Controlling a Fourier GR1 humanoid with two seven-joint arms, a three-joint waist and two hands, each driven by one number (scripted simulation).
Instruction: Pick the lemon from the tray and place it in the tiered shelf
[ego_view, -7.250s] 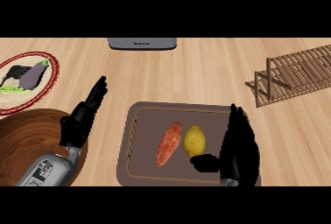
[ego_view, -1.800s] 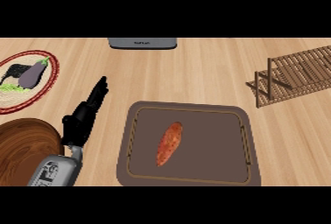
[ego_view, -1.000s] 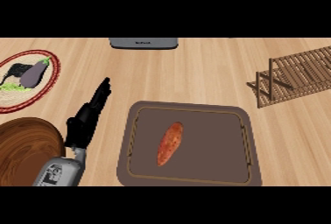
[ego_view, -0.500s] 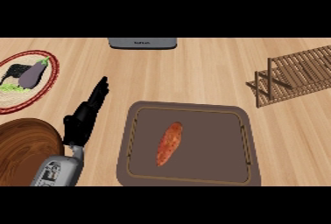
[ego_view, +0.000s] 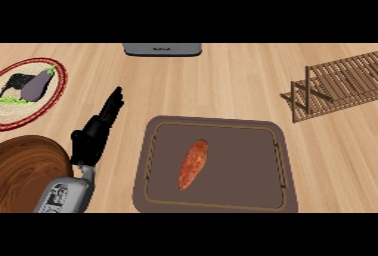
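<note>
The dark brown tray (ego_view: 273, 150) lies on the counter in the lower middle of the head view. Only an orange sweet potato (ego_view: 192, 163) lies in it, left of its centre. No lemon shows anywhere. The wooden tiered shelf (ego_view: 336, 85) stands at the right edge, tilted, and its visible slats hold nothing. My left hand (ego_view: 96, 132) rests left of the tray with its fingers straight and pointing away, holding nothing. My right hand is out of view.
A red-rimmed plate (ego_view: 22, 117) with an eggplant (ego_view: 38, 86) and greens sits at the left edge. A round dark wooden bowl (ego_view: 22, 172) lies at the lower left. A grey appliance (ego_view: 162, 49) stands at the far edge.
Since 7.2 s ago the right hand and the lemon beside the sweet potato have left the view. Over the last second the left hand has barely shifted.
</note>
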